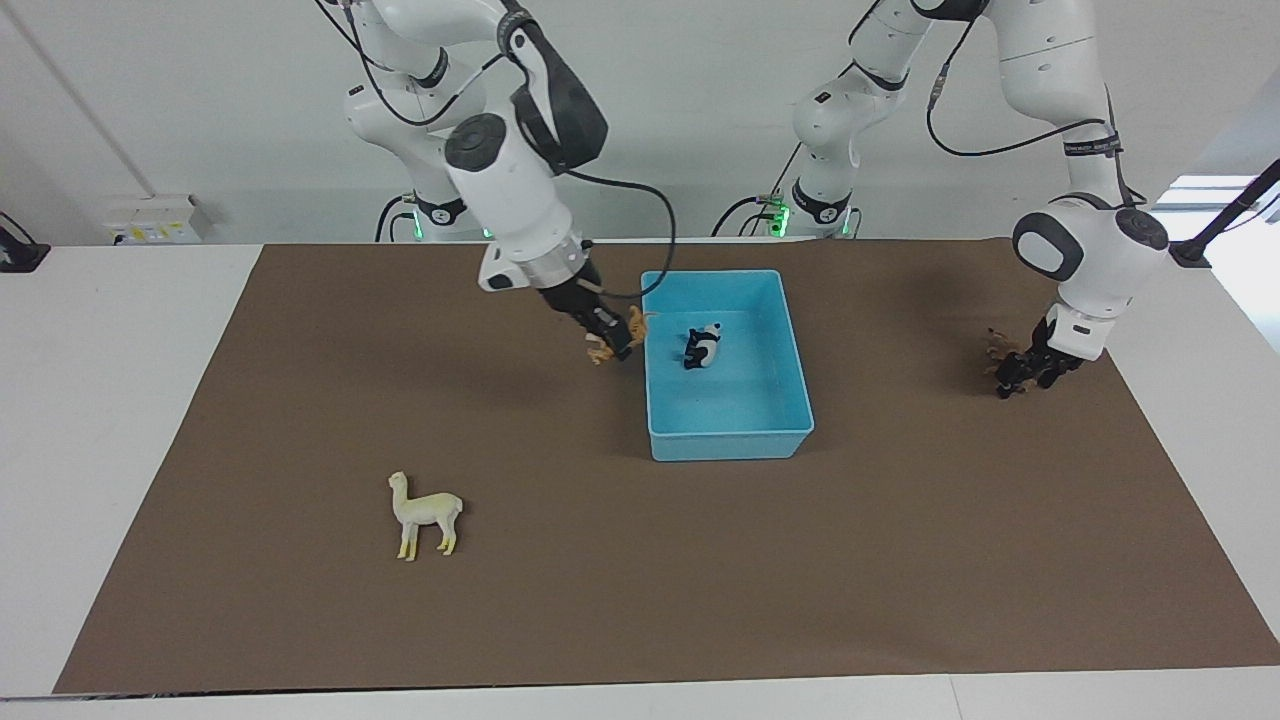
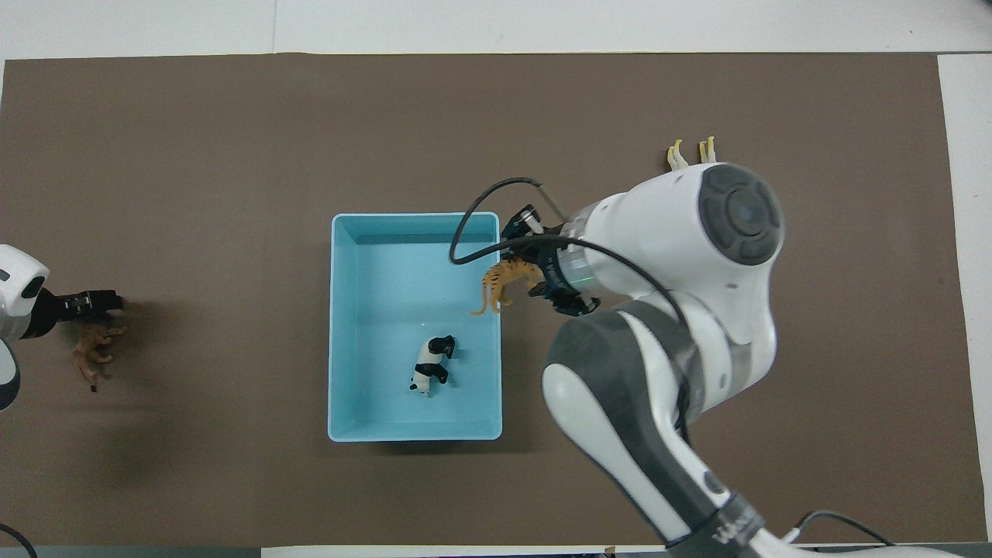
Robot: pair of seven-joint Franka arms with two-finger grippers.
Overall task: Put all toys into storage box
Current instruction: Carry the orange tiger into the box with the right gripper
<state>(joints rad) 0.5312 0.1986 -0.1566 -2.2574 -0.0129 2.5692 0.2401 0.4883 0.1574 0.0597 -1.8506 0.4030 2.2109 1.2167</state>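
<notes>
Brown mat [image 1: 700,560], right gripper [image 1: 612,340] clamping tiger [image 1: 634,325]

A robotics lab. Two white arms [image 1: 520,180] stand at a white table [image 1: 120,400] covered by a brown mat [image 1: 800,560]. Bare white wall [image 1: 700,100], cabling and a wall socket box [image 1: 155,220] sit around them

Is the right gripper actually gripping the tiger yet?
Touching. In the overhead view the right gripper is shut on the tiger, held in the air over the storage box rim; the facing view agrees.
</notes>
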